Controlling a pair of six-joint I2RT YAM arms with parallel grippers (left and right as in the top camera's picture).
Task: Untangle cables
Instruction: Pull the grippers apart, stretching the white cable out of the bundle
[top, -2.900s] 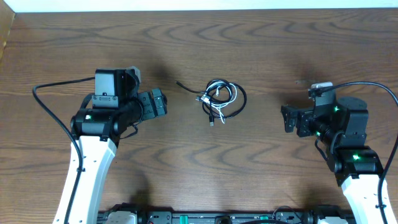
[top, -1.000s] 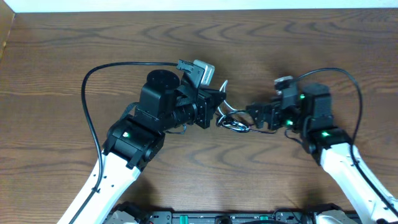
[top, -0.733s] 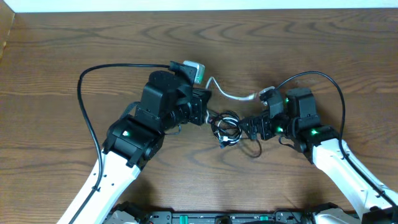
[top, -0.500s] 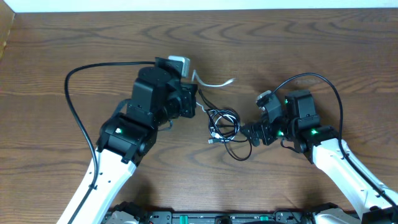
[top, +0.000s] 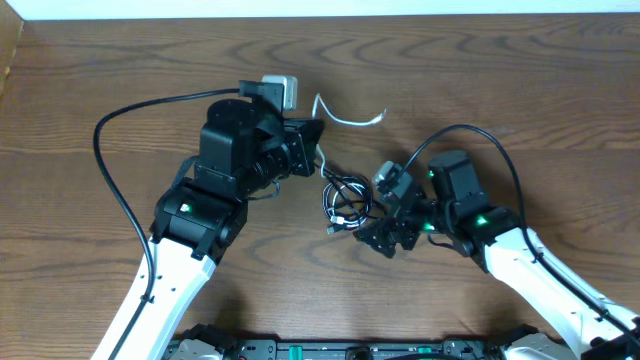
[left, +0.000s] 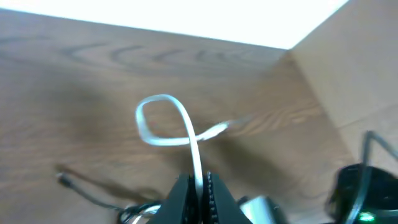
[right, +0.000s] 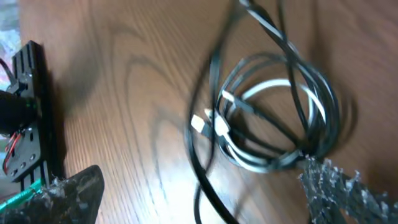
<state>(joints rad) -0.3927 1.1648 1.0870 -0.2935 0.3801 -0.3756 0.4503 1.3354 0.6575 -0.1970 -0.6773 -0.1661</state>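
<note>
Overhead: the thin white cord (top: 350, 119) runs from the left gripper (top: 314, 142). The bundle of thin black cords (top: 346, 196) lies mid-table, with the right gripper (top: 383, 236) just beside it.
Left wrist: jaws pinched narrow on the white cord (left: 163, 118), which loops limply.
Right wrist: jaws spread wide, empty. The black cords (right: 280, 124) look light, floppy and slick, so an outer strand is likely the best hold.

Black cables (right: 328, 99) blur and run off the top edge; a middle stretch of the white cable (left: 195, 158) hides inside the left gripper (left: 199, 182).
</note>
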